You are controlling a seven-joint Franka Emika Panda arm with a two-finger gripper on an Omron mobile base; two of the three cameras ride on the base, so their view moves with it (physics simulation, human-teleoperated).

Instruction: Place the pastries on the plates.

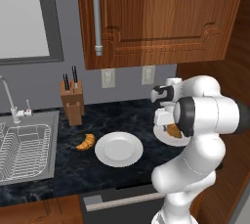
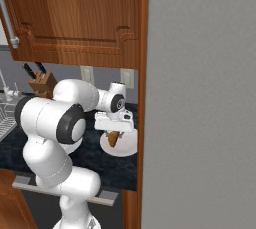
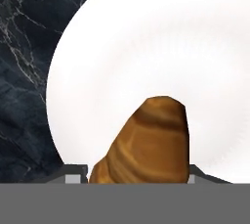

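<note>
The claw (image 2: 114, 140) is closed on the ridged croissant (image 3: 146, 142), holding it just above the right-hand plate (image 3: 146, 47). Off to the left on the dark marble surface (image 1: 112, 118), the curved croissant (image 1: 86, 142) lies beside the second plate (image 1: 118, 148). A knife block (image 1: 72, 101) stands behind, the sink (image 1: 24, 145) farther left.
</note>
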